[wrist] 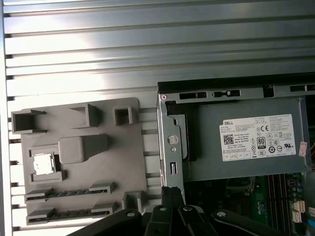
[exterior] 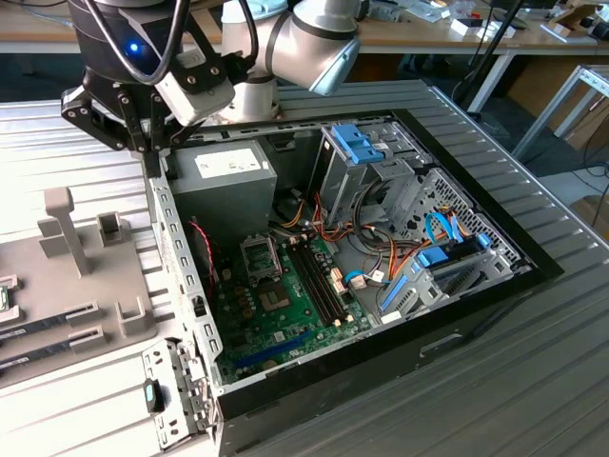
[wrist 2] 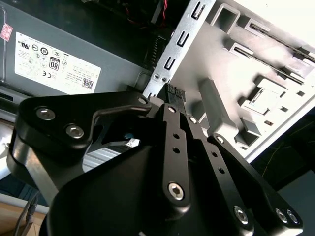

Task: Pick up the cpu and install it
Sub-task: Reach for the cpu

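Black two-finger end effector [wrist: 172, 192] hangs over the grey metal wall of the open PC case [wrist: 170, 142], w/ fingers pressed together and nothing between them. Small square cpu [wrist: 43, 162], silvery top w/ green edge, lies flat in a pocket of the grey plastic tray [wrist: 98, 162] on the ribbed metal table [wrist: 147, 49], well apart from me. I reckon it's light, stiff, thin and prob. fragile underneath, w/ a slick lid. Best to pinch two opposite edges and keep it level.

Silvery cpu [wrist: 43, 163], plain grey tray [wrist: 123, 147] — green motherboard [exterior: 295, 333], blue drive clips [exterior: 360, 143], ribbed silver table [wrist: 147, 49].
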